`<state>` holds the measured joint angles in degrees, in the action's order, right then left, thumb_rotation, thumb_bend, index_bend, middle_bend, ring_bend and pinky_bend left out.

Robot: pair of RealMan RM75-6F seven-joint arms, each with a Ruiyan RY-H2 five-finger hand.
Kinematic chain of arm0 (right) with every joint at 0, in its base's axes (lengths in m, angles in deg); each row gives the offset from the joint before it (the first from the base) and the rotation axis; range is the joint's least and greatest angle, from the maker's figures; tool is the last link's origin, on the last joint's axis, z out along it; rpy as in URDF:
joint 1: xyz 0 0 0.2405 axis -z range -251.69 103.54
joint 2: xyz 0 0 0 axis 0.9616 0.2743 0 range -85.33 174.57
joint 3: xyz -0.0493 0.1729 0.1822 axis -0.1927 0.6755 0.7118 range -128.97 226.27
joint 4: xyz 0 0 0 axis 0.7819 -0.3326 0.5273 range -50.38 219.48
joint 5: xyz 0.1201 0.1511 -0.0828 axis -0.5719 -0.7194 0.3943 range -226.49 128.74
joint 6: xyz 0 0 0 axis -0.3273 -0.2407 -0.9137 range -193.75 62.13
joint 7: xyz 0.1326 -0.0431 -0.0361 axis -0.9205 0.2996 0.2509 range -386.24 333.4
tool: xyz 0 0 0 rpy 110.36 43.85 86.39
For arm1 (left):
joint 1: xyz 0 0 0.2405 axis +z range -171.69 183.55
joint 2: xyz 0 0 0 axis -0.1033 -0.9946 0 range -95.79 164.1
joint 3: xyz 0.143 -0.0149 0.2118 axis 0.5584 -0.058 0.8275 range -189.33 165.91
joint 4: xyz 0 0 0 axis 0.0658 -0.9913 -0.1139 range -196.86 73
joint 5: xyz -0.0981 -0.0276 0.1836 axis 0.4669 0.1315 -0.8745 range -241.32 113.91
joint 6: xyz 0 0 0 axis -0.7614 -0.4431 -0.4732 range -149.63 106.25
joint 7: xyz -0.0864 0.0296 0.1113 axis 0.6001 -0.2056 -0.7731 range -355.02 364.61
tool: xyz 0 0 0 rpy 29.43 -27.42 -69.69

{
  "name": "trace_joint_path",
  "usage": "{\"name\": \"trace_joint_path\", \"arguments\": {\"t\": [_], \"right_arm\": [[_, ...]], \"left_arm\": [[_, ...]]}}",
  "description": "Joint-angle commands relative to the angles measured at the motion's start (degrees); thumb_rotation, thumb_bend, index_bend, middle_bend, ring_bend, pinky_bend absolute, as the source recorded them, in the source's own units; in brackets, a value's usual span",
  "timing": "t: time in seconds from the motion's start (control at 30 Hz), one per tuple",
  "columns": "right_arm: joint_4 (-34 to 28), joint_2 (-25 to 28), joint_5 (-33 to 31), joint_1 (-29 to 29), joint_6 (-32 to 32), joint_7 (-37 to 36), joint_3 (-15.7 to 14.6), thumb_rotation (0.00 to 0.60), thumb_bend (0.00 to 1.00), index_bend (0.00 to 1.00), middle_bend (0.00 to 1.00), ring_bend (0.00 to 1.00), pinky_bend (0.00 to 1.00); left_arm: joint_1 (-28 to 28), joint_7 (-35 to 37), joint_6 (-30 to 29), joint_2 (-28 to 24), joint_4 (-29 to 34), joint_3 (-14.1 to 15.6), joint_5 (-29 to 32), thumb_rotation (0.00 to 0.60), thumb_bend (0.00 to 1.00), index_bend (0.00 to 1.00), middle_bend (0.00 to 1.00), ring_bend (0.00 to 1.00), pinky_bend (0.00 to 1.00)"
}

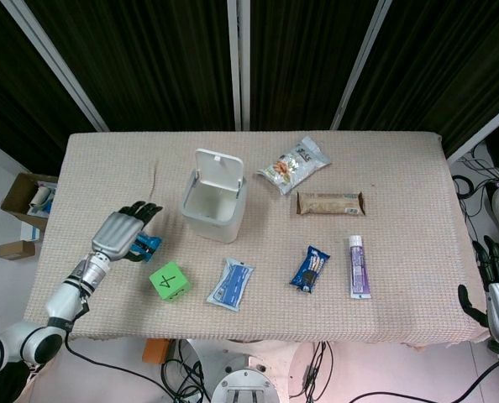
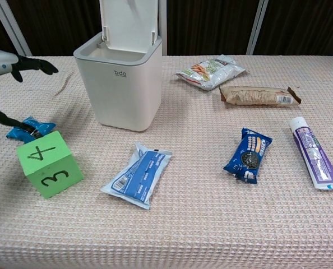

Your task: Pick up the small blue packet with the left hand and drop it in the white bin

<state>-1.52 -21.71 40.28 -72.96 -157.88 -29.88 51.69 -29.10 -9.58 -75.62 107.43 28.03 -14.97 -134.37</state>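
Observation:
The small blue packet (image 1: 152, 245) (image 2: 33, 127) lies on the table cloth just behind the green cube. My left hand (image 1: 120, 232) (image 2: 5, 66) hovers low over the packet's left end with fingers spread and nothing in them. In the chest view its thumb tip reaches down to the packet's left edge; whether they touch is unclear. The white bin (image 1: 194, 217) (image 2: 123, 95) stands to the right of the packet with its lid up. My right hand (image 1: 498, 284) hangs off the table's front right corner, fingers straight, holding nothing.
The green numbered cube (image 1: 169, 280) (image 2: 47, 163) sits right in front of the packet. A blue-white pouch (image 1: 231, 284), a dark blue cookie pack (image 1: 310, 269), a toothpaste tube (image 1: 359, 266), a brown bar (image 1: 331, 203) and a snack bag (image 1: 295, 164) lie right of the bin.

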Motion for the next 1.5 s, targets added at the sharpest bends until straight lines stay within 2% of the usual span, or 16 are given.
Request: {"name": "trace_joint_path", "arguments": {"t": [0.03, 0.23, 0.37, 0.63, 0.83, 1.03, 1.27, 1.5], "right_arm": [[-0.06, 0.04, 0.03, 0.03, -0.05, 0.11, -0.01, 0.6, 0.36, 0.0, 0.0, 0.0, 0.0], [-0.12, 0.04, -0.2, 0.26, -0.12, 0.44, -0.06, 0.6, 0.36, 0.0, 0.0, 0.0, 0.0], [-0.2, -0.04, -0.2, 0.28, -0.07, 0.57, -0.1, 0.6, 0.36, 0.0, 0.0, 0.0, 0.0], [0.02, -0.11, -0.64, 0.29, 0.17, 0.45, 0.06, 0.6, 0.36, 0.0, 0.0, 0.0, 0.0], [0.45, -0.46, -0.81, 0.19, 0.58, 0.28, 0.01, 0.6, 0.36, 0.0, 0.0, 0.0, 0.0], [0.51, -0.35, -0.9, 0.33, 0.3, 0.09, 0.13, 0.6, 0.36, 0.0, 0.0, 0.0, 0.0], [0.75, -0.43, -1.0, 0.35, 0.43, -0.2, 0.14, 0.6, 0.36, 0.0, 0.0, 0.0, 0.0], [0.33, -0.34, -0.84, 0.14, 0.53, 0.47, 0.23, 0.6, 0.36, 0.0, 0.0, 0.0, 0.0]], "left_arm": [[1.54, 6.44, 0.21, 4.16, -6.06, 1.65, -2.64, 0.589, 0.12, 0.1, 0.1, 0.08, 0.25], [2.05, 14.12, -1.11, 8.87, -14.24, 2.77, -8.2, 0.593, 0.14, 0.16, 0.16, 0.13, 0.3], [1.54, 12.62, 1.26, 10.46, -17.37, 3.15, -7.35, 0.6, 0.16, 0.16, 0.16, 0.13, 0.33], [1.59, 10.19, 3.26, 11.33, -18.31, 2.39, -4.25, 0.6, 0.29, 0.3, 0.27, 0.24, 0.53], [1.65, 10.44, 2.75, 12.2, -19.09, 2.26, -5.0, 0.6, 0.37, 0.37, 0.34, 0.3, 0.59], [1.88, 10.14, 1.91, 12.98, -19.64, 1.71, -4.9, 0.6, 0.44, 0.48, 0.45, 0.41, 0.69], [2.96, 8.91, -2.3, 12.11, -17.87, 0.5, -5.48, 0.6, 0.5, 0.6, 0.52, 0.54, 0.81], [3.81, 4.74, -11.2, 4.81, -8.25, -4.53, -6.12, 0.6, 0.53, 0.63, 0.56, 0.57, 0.84]]}}
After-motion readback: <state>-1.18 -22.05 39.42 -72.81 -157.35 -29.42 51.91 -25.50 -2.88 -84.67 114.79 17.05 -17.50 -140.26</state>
